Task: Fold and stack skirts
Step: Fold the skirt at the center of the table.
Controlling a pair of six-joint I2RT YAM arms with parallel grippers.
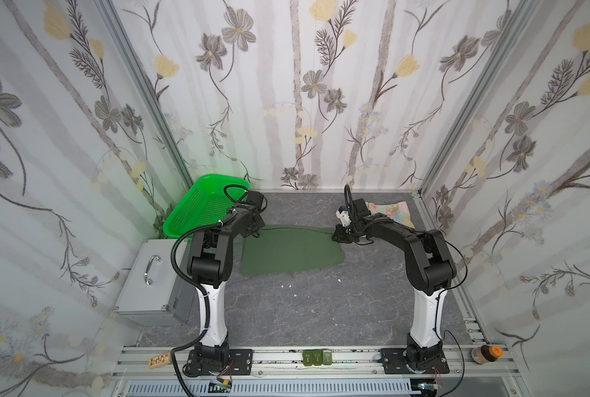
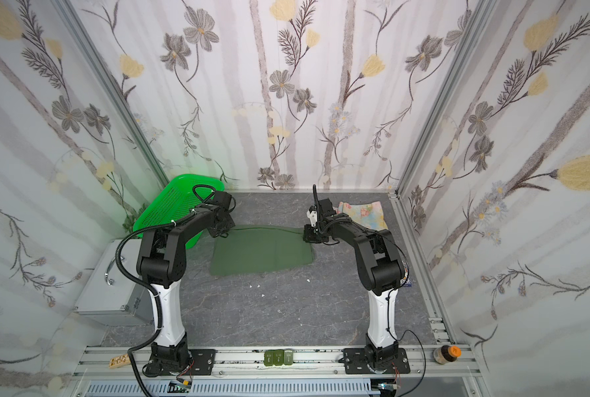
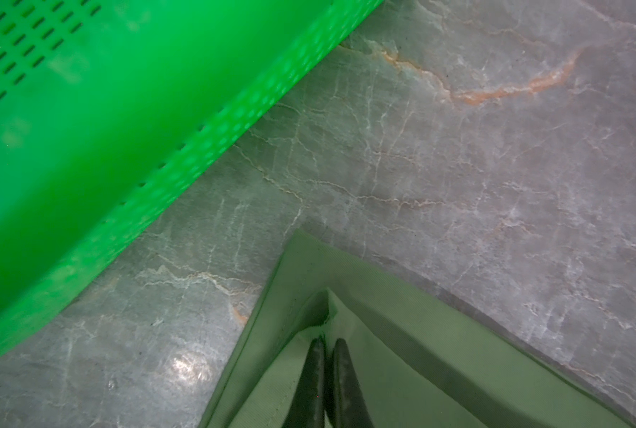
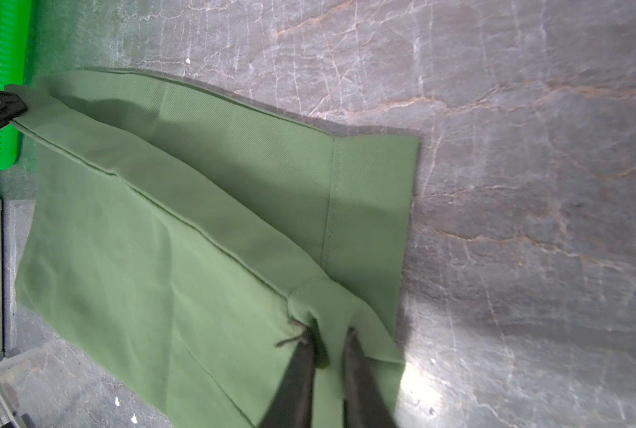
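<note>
Table (image 1: pixel 321 309): bare marble near the arm bases, room to bring the fold toward.
Dark green skirt (image 1: pixel 290 252): spread flat mid-table, near hem free; best used as the hinge.
Left gripper (image 3: pixel 327 342): clamped shut on the far left corner; number of layers caught unclear.
Right gripper (image 4: pixel 329 333): pinched closed on the far right corner, cloth bunched between the fingers.
Lift: raise both corners level, keep the far edge taut, match edges before letting go.
Floral skirt (image 1: pixel 391 210): flat at the far right, apart from the green one.
</note>
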